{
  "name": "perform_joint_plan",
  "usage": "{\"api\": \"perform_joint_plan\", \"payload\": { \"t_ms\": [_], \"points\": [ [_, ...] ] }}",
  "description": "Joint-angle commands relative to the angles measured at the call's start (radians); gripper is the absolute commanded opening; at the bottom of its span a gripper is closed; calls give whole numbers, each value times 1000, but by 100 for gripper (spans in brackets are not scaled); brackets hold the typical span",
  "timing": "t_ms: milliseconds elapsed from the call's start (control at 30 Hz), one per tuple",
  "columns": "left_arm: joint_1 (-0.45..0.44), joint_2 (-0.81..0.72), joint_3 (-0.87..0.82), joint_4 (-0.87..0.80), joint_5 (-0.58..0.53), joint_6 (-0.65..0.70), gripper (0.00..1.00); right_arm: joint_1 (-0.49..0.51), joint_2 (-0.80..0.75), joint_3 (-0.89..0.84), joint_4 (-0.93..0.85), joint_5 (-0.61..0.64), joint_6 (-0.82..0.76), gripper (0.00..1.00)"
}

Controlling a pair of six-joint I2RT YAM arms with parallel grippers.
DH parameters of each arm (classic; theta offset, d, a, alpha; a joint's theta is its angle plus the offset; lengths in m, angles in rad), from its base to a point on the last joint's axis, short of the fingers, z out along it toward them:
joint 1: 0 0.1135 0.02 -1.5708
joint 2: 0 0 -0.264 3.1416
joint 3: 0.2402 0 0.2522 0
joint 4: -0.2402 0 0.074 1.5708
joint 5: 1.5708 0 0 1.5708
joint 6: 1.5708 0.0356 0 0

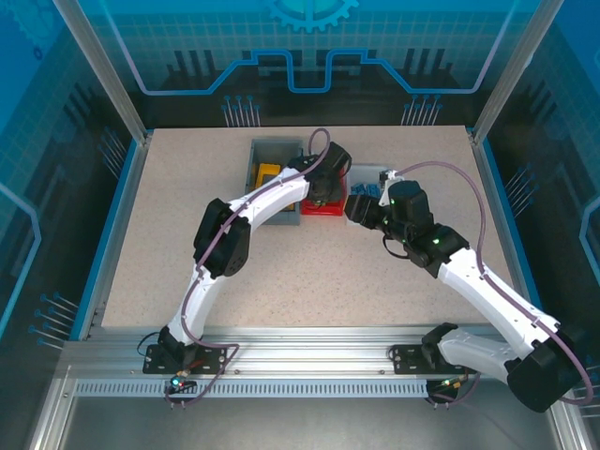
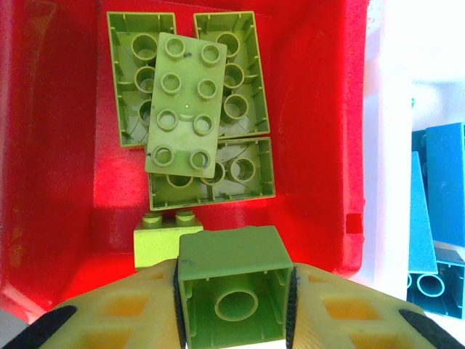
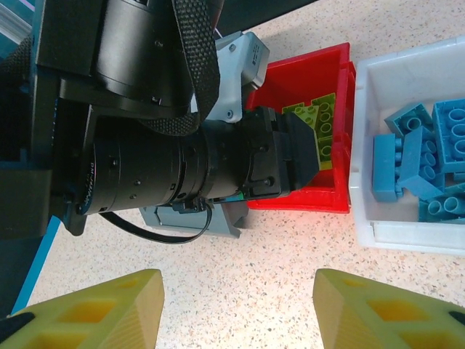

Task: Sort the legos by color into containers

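My left gripper (image 2: 234, 309) is shut on a lime green lego (image 2: 235, 287), held hollow side toward the camera, above the near end of the red bin (image 2: 320, 109). Several lime green legos (image 2: 190, 109) lie inside that bin. In the top view the left gripper (image 1: 323, 187) hangs over the red bin (image 1: 323, 210). My right gripper (image 3: 236, 305) is open over bare table, with nothing between its fingers. The white bin (image 3: 378, 225) holds several blue legos (image 3: 425, 163). The gray bin (image 1: 272, 155) holds an orange/yellow lego (image 1: 268, 174).
The three bins stand side by side at the back middle of the speckled table (image 1: 187, 234). The left arm's wrist (image 3: 160, 145) reaches across in front of the right gripper. Blue legos (image 2: 436, 211) lie just right of the red bin.
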Motion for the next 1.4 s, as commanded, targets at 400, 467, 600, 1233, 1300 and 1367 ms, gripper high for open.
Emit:
{"api": "perform_joint_plan", "payload": {
  "t_ms": [400, 467, 600, 1233, 1300, 1367],
  "points": [
    [6, -8, 32, -16, -1, 17, 57, -11, -32, -14, -17, -18, 9, 58],
    [7, -19, 34, -19, -4, 20, 57, -11, -35, -14, -21, -21, 9, 58],
    [3, -98, 0, -1, -15, 15, 56, -12, -54, -14, -37, -14, -3, 58],
    [173, -1296, -986, -16, -175, 0, 99, -51, -407, -13, -487, 669, -122, 100],
    [179, -1379, -1035, -111, -390, -71, 99, -65, -472, -141, -332, 736, -211, 100],
    [183, -1431, -1111, -128, -555, -100, 99, -86, -533, -331, -26, 685, -437, 100]
  ]
}}
